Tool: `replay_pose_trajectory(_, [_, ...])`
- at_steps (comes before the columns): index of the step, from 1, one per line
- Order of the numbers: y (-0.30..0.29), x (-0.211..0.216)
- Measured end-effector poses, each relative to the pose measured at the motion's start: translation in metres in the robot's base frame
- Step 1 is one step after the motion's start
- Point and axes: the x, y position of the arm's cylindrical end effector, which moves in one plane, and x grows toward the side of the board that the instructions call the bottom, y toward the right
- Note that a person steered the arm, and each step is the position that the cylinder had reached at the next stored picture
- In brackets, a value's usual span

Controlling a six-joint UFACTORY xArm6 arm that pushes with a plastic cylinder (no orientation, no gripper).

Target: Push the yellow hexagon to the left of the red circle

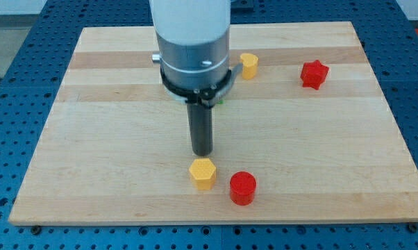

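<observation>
The yellow hexagon (203, 173) lies near the view's bottom, just left of the red circle (242, 187), with a small gap between them. My tip (203, 153) stands directly above the hexagon in the view, close to or touching its far edge. The arm's grey and white body rises from the tip toward the view's top.
A second yellow block (248, 65) sits near the view's top centre, partly behind the arm. A red star-shaped block (314, 73) lies at the top right. A small green patch (223, 101) shows behind the arm. The wooden board (91, 139) ends close below the red circle.
</observation>
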Motion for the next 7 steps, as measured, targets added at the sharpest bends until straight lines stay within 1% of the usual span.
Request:
replay_pose_trajectory(1, [-0.021, -0.004])
replay_pose_trajectory(3, [-0.020, 0.056])
replay_pose_trajectory(4, [-0.020, 0.063])
replay_pose_trajectory(5, [-0.017, 0.047])
replay_pose_trajectory(6, [0.032, 0.036])
replay_pose_trajectory(7, [0.110, 0.042])
